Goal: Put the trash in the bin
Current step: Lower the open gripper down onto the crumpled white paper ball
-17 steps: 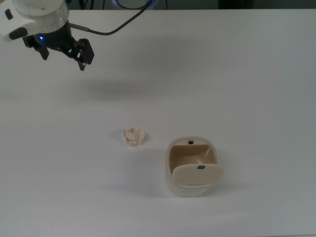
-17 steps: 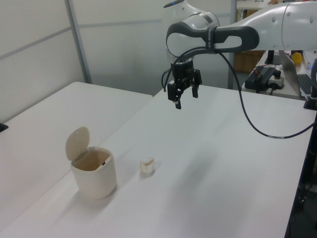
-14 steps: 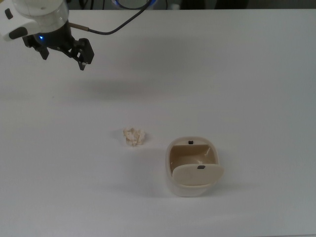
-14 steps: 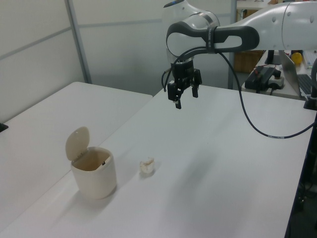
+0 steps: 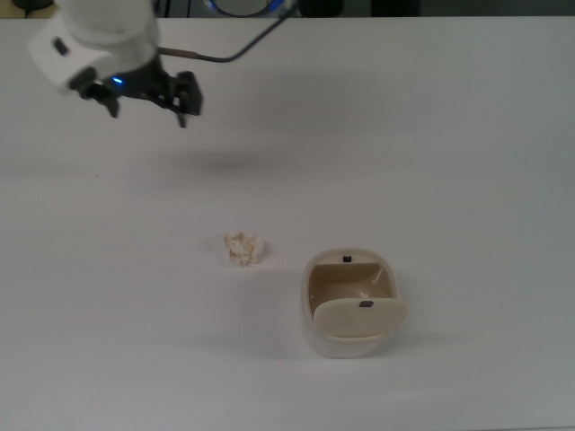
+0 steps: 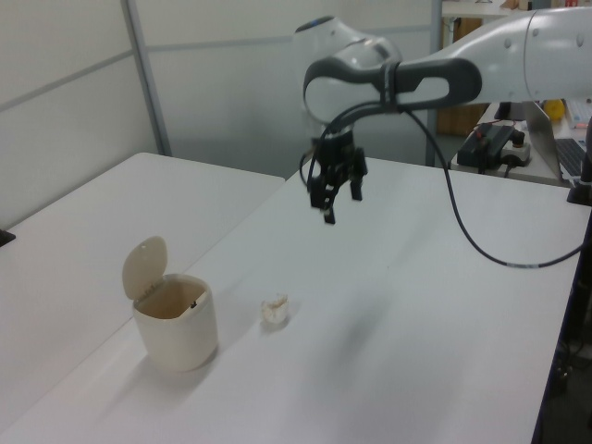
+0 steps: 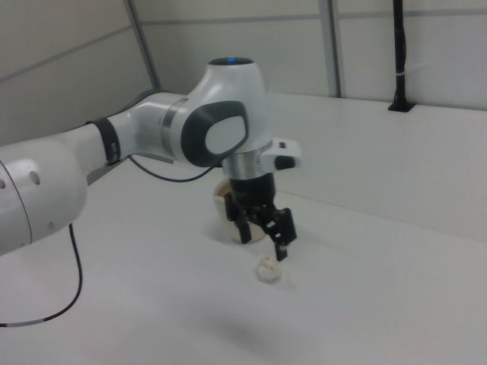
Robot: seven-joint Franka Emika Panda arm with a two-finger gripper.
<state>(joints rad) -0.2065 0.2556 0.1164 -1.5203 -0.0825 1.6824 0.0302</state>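
progress: nothing done yet, by the look of it; trash not picked up, bin has nothing visible inside from the top view
trash [image 5: 244, 248]: crumpled cream wad lying loose on the counter [image 5: 431, 135], just beside the bin on the top view's left, apart from it, not touching
bin [image 5: 350, 310]: upright on the counter, flap lid [image 6: 145, 266] swung up and open, tan inside showing, mouth clear
tool [image 5: 146, 92]: fingers spread apart, nothing between them, holding nothing; hangs in the air above the counter, well apart from the trash, toward the top view's upper left
tool vs trash: in the left view the tool [image 6: 330, 192] is up and to the left view's right of the wad [image 6: 275, 310], clear gap below it; the right view puts it close over the wad but that looks like viewpoint overlap
arm [image 7: 144, 141]: reaches in over the counter, cable [image 6: 481, 236] trailing off it
left to do: judged, all of it – bring tool over the wad, lower, close on it, lift, carry across to the open bin, let go over the mouth
risk: wad is small and lumpy, a grip off-centre may push it away; short carry though, bin is near
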